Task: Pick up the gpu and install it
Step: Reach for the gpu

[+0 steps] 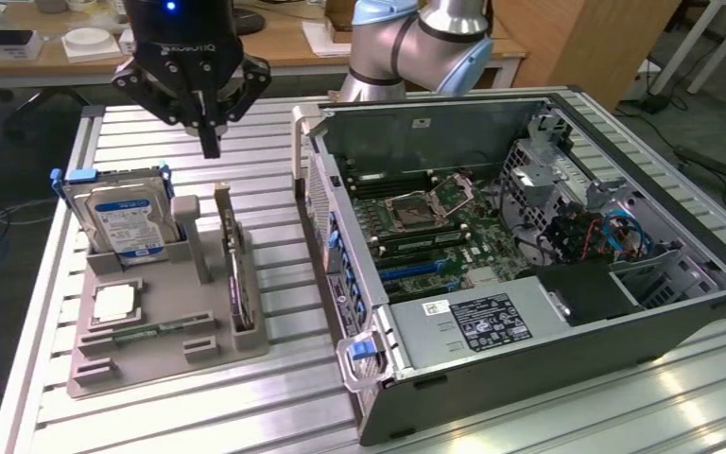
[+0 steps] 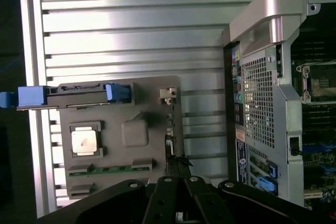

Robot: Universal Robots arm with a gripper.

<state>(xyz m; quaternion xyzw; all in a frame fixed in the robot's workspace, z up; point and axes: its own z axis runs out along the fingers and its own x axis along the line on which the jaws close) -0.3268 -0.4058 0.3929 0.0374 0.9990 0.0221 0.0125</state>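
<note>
Exterior view, from its left: a hard drive (image 1: 121,213) stands in the grey holder (image 1: 148,367). Just beside it, the gpu (image 1: 231,260) stands on edge, its long axis running far-to-near and its silvery end away. The gripper (image 1: 211,144) hangs above, jaws pressed together and empty. An open computer case (image 1: 565,364) sits at the right.

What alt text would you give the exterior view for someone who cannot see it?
A black robot gripper, shut, hangs above the gpu, which stands on edge in a grey parts tray on a slatted metal table. A blue-labelled hard drive stands in the same tray, and an open computer case lies to the exterior view's right.
</note>
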